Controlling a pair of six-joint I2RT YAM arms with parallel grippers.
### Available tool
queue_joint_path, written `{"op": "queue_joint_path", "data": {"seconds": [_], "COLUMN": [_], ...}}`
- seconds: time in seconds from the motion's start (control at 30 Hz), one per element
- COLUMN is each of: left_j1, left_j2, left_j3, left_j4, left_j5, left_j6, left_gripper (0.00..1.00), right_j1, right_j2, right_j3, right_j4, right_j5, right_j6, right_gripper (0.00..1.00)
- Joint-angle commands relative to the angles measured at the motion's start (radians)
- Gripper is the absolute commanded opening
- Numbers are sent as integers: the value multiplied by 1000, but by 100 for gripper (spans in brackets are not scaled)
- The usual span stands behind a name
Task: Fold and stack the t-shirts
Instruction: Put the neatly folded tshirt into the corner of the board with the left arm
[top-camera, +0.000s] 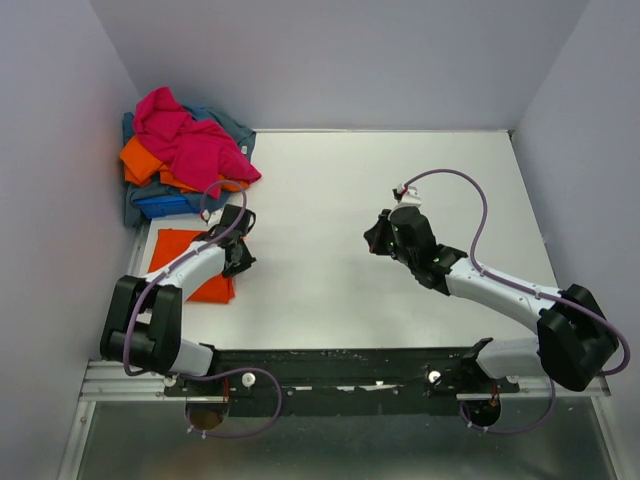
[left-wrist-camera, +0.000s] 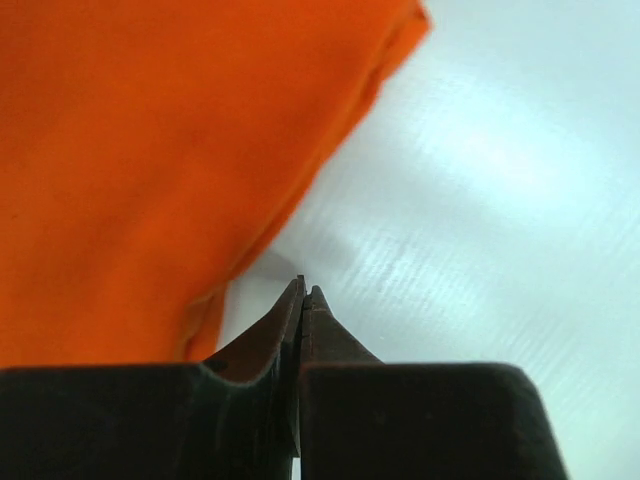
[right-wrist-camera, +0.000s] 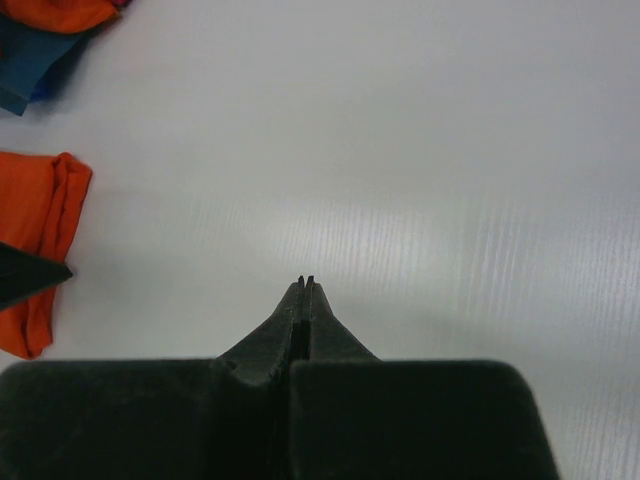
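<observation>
**Left hand (left-wrist-camera: 303, 292) pinched closed beside folded orange t-shirt (top-camera: 172, 245)**

Folded flat, it lies at the counter (top-camera: 330, 200)'s near left, the empty hand just off its right edge. Crumpled t-shirts (top-camera: 190, 145) are piled in the far-left corner, magenta on top. Well to the right, the right hand (right-wrist-camera: 304, 284) is likewise closed, holding nothing.

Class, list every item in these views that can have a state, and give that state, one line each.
Near orange t-shirt: folded, flat on the table.
Pink t-shirt: crumpled, topping the pile.
Piled orange t-shirt: crumpled, under the pink one.
Blue t-shirts: bottom of the pile, mostly covered.
Left end effector: shut, empty, beside the folded shirt's edge.
Right end effector: shut, empty, over bare table.
</observation>
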Motion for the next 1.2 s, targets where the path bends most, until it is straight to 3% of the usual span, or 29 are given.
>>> {"op": "queue_joint_path", "data": {"seconds": [0.0,0.1,0.17,0.23,0.27,0.37,0.4,0.47,0.73,0.9,1.17], "left_j1": [-25,-35,-75,-132,-153,-223,-244,-287,-450,-450,-450], "left_j2": [40,74,50,-1,-24,-105,-126,-157,-321,-464,-600], "left_j3": [64,100,92,69,51,3,-10,-43,-187,-314,-340], "left_j4": [50,94,168,241,275,364,398,444,596,723,696], "left_j5": [32,91,112,98,89,55,46,33,-105,-68,-77], "left_j6": [42,77,87,85,93,126,140,175,350,361,357], "left_gripper": [9,9,9,14,17,48,61,73,99,99,99], "right_j1": [-3,-3,-3,-3,-3,-2,-2,-3,-3,-3,-2], "right_j2": [-15,-27,-59,-114,-152,-277,-313,-389,-709,-802,-785], "right_j3": [-12,-17,-32,-58,-76,-121,-132,-164,-383,-440,-431], "right_j4": [29,37,40,39,34,-10,-32,-76,-132,-113,-124], "right_j5": [46,52,76,139,171,263,285,314,351,383,416], "right_j6": [-8,-21,-22,-24,-24,-33,-37,-42,-59,-54,-45], "right_gripper": [1,1,8,32,54,88,93,99,100,100,99]}}
